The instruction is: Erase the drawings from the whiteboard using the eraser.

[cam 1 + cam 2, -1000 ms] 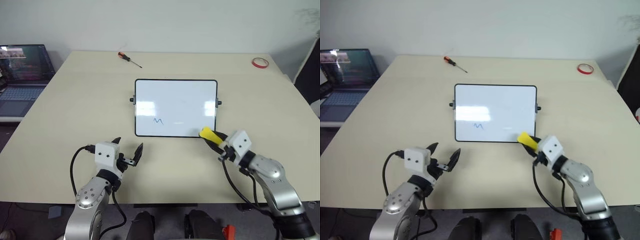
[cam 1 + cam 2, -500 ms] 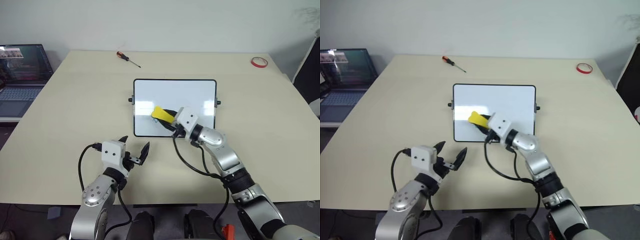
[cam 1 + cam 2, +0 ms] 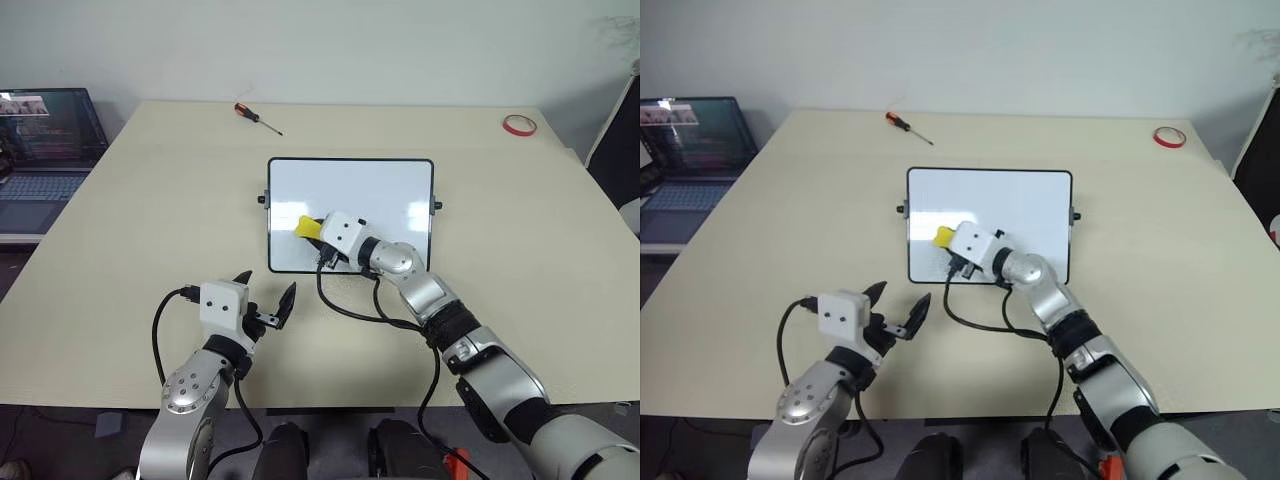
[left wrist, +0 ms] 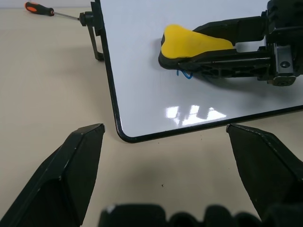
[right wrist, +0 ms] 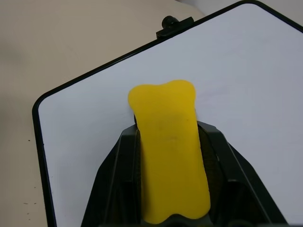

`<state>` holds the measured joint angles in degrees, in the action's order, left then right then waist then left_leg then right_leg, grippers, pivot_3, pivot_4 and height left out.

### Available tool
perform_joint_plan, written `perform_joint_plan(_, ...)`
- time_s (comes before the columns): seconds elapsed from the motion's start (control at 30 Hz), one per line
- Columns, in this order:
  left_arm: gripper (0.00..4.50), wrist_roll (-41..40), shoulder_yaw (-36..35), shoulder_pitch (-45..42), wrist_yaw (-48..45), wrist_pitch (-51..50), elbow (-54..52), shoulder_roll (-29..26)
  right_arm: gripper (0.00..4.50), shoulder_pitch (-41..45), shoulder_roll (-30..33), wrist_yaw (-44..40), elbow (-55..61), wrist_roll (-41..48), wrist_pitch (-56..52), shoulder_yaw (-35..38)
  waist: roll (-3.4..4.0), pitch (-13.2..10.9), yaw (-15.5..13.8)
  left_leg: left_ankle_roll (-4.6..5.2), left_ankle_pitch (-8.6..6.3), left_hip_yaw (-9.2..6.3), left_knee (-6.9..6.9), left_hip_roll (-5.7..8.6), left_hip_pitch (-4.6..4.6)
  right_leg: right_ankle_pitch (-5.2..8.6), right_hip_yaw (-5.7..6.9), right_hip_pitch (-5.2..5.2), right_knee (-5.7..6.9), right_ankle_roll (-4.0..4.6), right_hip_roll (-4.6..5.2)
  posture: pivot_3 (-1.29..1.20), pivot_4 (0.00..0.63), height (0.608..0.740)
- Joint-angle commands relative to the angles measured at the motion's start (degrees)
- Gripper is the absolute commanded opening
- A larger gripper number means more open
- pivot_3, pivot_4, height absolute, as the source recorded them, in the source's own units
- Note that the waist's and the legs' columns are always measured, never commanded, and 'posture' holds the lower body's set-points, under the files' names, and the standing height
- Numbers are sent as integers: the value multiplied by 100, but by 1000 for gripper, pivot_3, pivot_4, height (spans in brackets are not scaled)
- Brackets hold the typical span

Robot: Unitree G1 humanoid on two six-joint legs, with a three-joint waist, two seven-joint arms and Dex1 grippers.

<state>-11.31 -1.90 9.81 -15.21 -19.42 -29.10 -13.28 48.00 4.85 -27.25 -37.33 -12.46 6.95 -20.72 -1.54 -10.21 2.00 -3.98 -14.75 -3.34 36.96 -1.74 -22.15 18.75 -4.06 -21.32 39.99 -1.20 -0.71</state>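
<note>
The right pincer (image 3: 312,232) clenches the yellow eraser (image 3: 307,227) against the whiteboard (image 3: 380,195); the left pincer (image 3: 264,296) gapes empty.

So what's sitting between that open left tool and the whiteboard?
Nothing: only bare table separates the open left tool from the whiteboard, as the left wrist view shows. The yellow eraser sits farther on, on the board itself.

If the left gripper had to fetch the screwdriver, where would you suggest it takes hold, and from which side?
I'd grip the screwdriver across its red and black handle, the thick end toward the table's far left. It lies flat and slanted, the thin shaft pointing toward the whiteboard, so come from above, fingers straddling the handle crosswise.
</note>
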Motion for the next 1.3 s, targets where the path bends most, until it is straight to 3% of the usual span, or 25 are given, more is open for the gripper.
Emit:
perform_joint_plan(0.03,4500,-6,-34,-55,-41,192,-71,-24,1254,18,127,-8,-106,-174,-75,-24,0,0,-3,0,0,-1,0,0,3,0,0,3,0,0,0,0,150,740)
perform_joint_plan(0.47,4500,-28,-3,-100,-110,231,-28,-42,1254,-1213,1099,-552,1319,-161,-804,123,-3,4,-45,0,0,-12,2,8,13,1,8,23,-3,-1,5,0,150,740)
perform_joint_plan(0.7,4500,-44,-58,-112,-231,307,109,-85,1254,-1281,1327,-521,1412,-121,-936,199,-3,4,-52,0,0,-17,3,12,22,0,13,35,-3,-1,4,0,150,740)
perform_joint_plan(1.07,4500,-39,-44,-126,-351,528,328,-78,1254,-794,710,-337,1132,-57,-858,32,-3,4,9,0,1,-15,2,9,35,-3,10,40,-2,4,-3,0,150,740)
perform_joint_plan(1.3,4500,-8,-39,-143,-292,456,249,-82,1254,219,93,-38,-106,-162,-409,-44,-2,3,134,-1,5,-8,2,7,42,-14,4,33,1,20,-22,0,150,740)
